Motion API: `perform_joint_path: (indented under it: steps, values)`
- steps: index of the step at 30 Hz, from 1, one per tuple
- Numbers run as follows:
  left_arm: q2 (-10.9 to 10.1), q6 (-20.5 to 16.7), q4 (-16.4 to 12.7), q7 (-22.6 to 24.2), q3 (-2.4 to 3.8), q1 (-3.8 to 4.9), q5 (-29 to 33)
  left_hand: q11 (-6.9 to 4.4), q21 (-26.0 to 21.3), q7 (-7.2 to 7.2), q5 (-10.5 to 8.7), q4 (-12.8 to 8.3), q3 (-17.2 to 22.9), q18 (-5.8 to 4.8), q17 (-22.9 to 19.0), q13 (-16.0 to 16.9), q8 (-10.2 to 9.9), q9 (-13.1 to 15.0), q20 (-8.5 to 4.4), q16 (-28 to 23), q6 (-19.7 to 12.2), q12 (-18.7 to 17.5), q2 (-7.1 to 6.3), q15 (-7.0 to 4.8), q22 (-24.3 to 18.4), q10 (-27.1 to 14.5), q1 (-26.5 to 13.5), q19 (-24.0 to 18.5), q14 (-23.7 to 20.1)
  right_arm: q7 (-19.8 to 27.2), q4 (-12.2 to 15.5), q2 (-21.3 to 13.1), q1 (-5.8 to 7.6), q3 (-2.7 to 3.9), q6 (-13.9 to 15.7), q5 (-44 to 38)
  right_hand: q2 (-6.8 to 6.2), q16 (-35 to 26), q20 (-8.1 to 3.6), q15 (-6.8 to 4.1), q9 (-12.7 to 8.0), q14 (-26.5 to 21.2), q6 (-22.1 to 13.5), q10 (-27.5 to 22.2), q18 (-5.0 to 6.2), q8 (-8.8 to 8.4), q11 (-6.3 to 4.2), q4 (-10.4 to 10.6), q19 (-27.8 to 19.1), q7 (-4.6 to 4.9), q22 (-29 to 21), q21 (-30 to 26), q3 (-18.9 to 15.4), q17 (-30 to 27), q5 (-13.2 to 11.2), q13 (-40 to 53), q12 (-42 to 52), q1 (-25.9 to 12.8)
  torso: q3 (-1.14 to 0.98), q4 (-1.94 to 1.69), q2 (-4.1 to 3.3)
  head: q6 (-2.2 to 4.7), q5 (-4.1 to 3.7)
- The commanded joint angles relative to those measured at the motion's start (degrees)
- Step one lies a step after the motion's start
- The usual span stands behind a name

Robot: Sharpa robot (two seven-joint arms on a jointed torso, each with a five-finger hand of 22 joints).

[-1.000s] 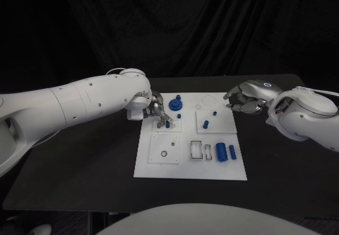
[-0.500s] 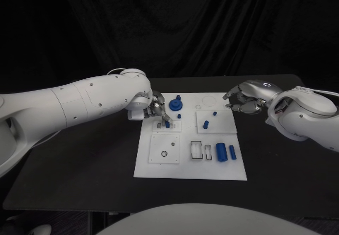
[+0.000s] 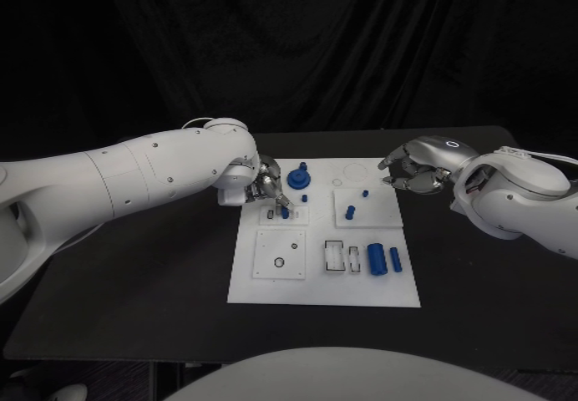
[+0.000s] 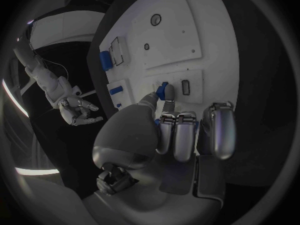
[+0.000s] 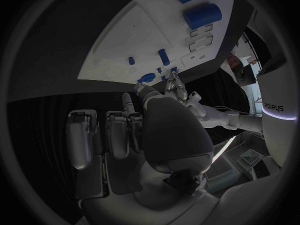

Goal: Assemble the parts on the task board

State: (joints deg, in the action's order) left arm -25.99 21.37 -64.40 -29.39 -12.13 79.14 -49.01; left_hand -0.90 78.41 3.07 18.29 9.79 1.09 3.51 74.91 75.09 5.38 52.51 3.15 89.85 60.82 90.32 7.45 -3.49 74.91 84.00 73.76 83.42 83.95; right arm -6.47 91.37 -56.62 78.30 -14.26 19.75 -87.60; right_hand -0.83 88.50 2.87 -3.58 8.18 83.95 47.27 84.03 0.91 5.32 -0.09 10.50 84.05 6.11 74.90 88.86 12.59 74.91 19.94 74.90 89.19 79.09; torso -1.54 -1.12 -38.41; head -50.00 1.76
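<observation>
The white task board (image 3: 323,286) lies mid-table. My left hand (image 3: 267,189) reaches over its far-left small plate and pinches a small blue peg (image 3: 284,211) standing on that plate. In the left wrist view a fingertip presses this peg (image 4: 165,90) beside a dark slot (image 4: 185,87), while the other fingers (image 4: 184,135) are curled in. My right hand (image 3: 417,172) hovers at the board's far-right corner with curled fingers (image 5: 116,130) and nothing in them.
Also on the board are a round blue part (image 3: 299,176), a short blue peg (image 3: 351,212), a thick blue cylinder (image 3: 377,258) and a thin blue bar (image 3: 397,260). Two rectangular slots (image 3: 334,256) lie beside them. Black table (image 3: 144,284) surrounds the board.
The small blue peg under my left hand's fingertips has stayed in about the same place on its plate. The right hand has barely moved.
</observation>
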Motion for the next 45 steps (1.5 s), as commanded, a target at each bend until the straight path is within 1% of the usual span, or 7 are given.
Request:
perform_joint_path:
  steps: [1,6,11,14,17,26,45]
  values:
    - [0.04,0.08,-0.12,0.05,-0.02,-0.22,0.08,-0.31,-0.36,-0.39,1.87,-0.63,1.91,-0.55,15.09,14.91,0.06,0.13,-0.53,0.15,-0.05,-0.32,-0.90,-0.36,11.19,6.00,0.40,-0.07,6.05,-0.58,0.01,-0.01,-0.16,0.04,-0.10,-0.14,0.33,-0.30,0.29,0.32,-0.07,5.41,0.47,4.74,-0.45,-0.34,0.50,-0.18,4.99,0.12,14.49,-0.34,0.44,12.45,0.27,13.41,-0.34,-0.30,-0.09,0.09,0.03,0.00,0.18]
    - [-0.08,-1.09,-0.46,0.09,-0.02,-0.28,0.08,-0.35,-0.45,-0.43,3.43,-2.06,5.34,-0.53,15.09,14.91,0.00,0.25,-0.62,0.15,-0.13,-0.32,-2.09,-0.42,11.16,6.00,0.54,-0.12,6.05,-0.79,0.07,-0.01,-0.16,0.04,-0.02,-0.14,0.33,-0.30,0.29,0.32,-0.07,5.41,0.47,4.74,-0.45,-0.34,0.50,-0.18,4.99,0.12,14.49,-0.35,0.44,12.45,0.27,13.41,-0.34,-0.30,-0.08,0.16,0.04,0.00,0.34]
    - [-0.46,-3.31,-1.31,-0.06,-0.02,-0.35,0.08,-0.35,-0.49,-0.27,6.02,-3.95,13.14,-0.54,15.09,14.91,0.43,1.05,-0.63,0.15,0.00,-0.32,-4.90,-0.45,11.16,6.00,-1.84,-0.13,6.05,-0.91,0.14,-0.02,-0.16,0.04,0.16,-0.14,0.44,-0.35,0.29,0.32,-0.08,5.40,0.60,4.70,-0.42,-0.32,0.51,-0.30,4.91,0.15,14.44,-0.47,0.66,12.39,0.32,13.34,-0.39,-0.21,-0.08,0.07,0.00,0.00,0.22]
    - [-0.69,-4.26,-1.74,-0.14,-0.02,-0.38,0.08,-0.31,-0.57,-0.19,6.52,-5.17,17.64,-0.51,15.09,14.91,0.76,1.75,-0.65,0.15,-0.09,-0.32,-6.55,-0.35,11.13,6.00,-4.04,-0.17,6.05,-0.96,0.19,-0.04,-0.16,0.04,0.22,-0.14,0.44,-0.35,0.29,0.32,-0.08,5.40,0.60,4.70,-0.42,-0.32,0.51,-0.30,4.91,0.15,14.44,-0.47,0.66,12.39,0.32,13.34,-0.39,-0.21,-0.05,-0.07,-0.06,0.00,0.00]
    - [-0.89,-4.74,-2.06,-0.18,-0.02,-0.40,0.08,-0.30,-0.71,-0.21,6.54,-6.02,20.33,-0.49,15.09,14.91,1.03,2.28,-0.58,0.15,-0.12,-0.32,-7.22,-0.38,11.09,6.00,-5.55,-0.25,6.05,-1.05,0.24,-0.07,-0.16,0.04,0.20,-0.14,0.44,-0.35,0.29,0.32,-0.08,5.40,0.60,4.70,-0.42,-0.32,0.51,-0.30,4.91,0.15,14.44,-0.47,0.66,12.39,0.32,13.34,-0.39,-0.21,0.00,-0.18,-0.05,0.00,-0.11]
    - [-1.93,-7.07,-3.37,-0.37,-0.02,-0.43,0.08,-0.26,-1.02,-0.19,6.71,-6.80,22.36,-0.42,15.09,14.91,1.26,2.74,-0.55,0.15,-0.18,-0.32,-7.70,-0.35,11.00,6.00,-6.79,-0.44,6.05,-1.20,0.31,-0.13,-0.16,0.04,0.22,-0.14,0.50,-0.37,0.29,0.33,-0.08,5.39,0.73,4.69,-0.40,-0.28,0.52,-0.38,4.88,0.17,14.42,-0.52,0.81,12.35,0.35,13.33,-0.40,-0.16,0.01,-0.11,-0.03,0.00,-0.05]
    - [-7.45,-15.62,-11.44,-1.29,-0.03,-0.44,0.08,-0.27,-1.55,-0.18,7.12,-7.45,24.08,-0.30,15.09,14.91,1.48,3.18,-0.54,0.15,-0.20,-0.32,-8.15,-0.36,10.83,6.00,-8.11,-0.74,6.05,-1.35,0.07,-0.44,-0.17,0.04,0.23,-0.14,0.48,-0.44,0.29,0.33,-0.10,5.37,0.79,4.67,-0.37,-0.28,0.54,-0.45,4.82,0.19,14.39,-0.62,0.90,12.25,0.37,13.30,-0.42,-0.14,0.05,-0.13,0.08,0.00,-0.21]
